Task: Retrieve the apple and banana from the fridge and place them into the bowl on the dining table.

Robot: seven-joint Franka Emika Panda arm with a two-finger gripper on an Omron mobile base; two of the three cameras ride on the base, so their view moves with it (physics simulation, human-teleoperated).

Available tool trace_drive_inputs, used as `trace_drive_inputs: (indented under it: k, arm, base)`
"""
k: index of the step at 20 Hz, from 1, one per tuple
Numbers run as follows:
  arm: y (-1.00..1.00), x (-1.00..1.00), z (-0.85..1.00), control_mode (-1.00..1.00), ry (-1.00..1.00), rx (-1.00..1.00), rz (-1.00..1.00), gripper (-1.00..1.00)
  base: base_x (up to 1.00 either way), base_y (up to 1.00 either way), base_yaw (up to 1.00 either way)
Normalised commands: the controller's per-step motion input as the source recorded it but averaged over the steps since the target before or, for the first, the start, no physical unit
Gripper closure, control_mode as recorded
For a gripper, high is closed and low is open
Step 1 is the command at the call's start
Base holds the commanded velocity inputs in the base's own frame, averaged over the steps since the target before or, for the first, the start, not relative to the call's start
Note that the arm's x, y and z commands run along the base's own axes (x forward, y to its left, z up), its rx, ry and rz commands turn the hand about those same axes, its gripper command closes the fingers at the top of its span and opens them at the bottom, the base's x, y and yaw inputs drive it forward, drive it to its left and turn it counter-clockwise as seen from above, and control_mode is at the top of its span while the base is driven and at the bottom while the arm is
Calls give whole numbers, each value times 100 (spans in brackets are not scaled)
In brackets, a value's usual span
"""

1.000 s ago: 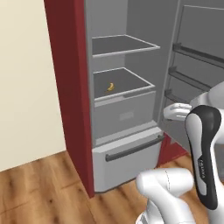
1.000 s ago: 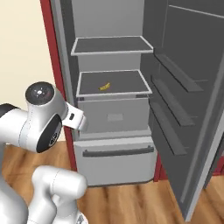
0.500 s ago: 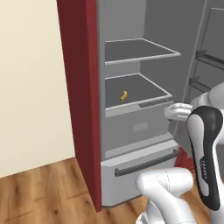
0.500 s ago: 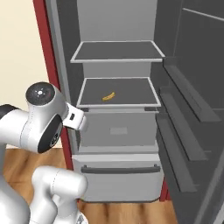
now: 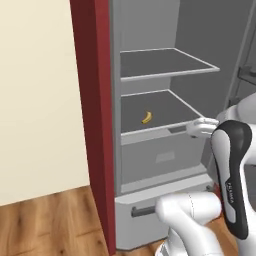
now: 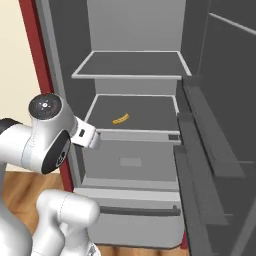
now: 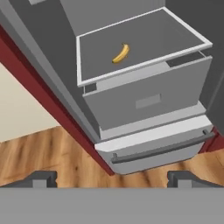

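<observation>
Yellow-orange banana [image 7: 120,53], grey fridge [image 7: 148,103], dark-red frame [image 5: 92,100]

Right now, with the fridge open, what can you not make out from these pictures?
- Fridge top: cut off by the upper edge in both base views.
- Inside of the drawer under the banana: hidden by its grey front in every view.
- Door shelves: seen edge-on in the right base view, contents unclear.
- Gripper: open, but just its tips rise at the bottom of the hand view.

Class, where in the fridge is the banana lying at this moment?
The banana lies alone on the lower shelf of the open fridge, above the drawer.
</observation>
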Motion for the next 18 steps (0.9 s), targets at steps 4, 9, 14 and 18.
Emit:
trace_drive_inputs:
  k: [4, 9, 14, 18]
  arm:
    - [0, 0, 0, 100, 0, 0, 0, -100]
    - [0, 0, 0, 100, 0, 0, 0, -100]
    - [0, 0, 0, 100, 0, 0, 0, -100]
    - [0, 0, 0, 100, 0, 0, 0, -100]
  base:
    - [50, -16, 29]
    - [39, -23, 32]
    - [2, -30, 15]
    - [0, -17, 1]
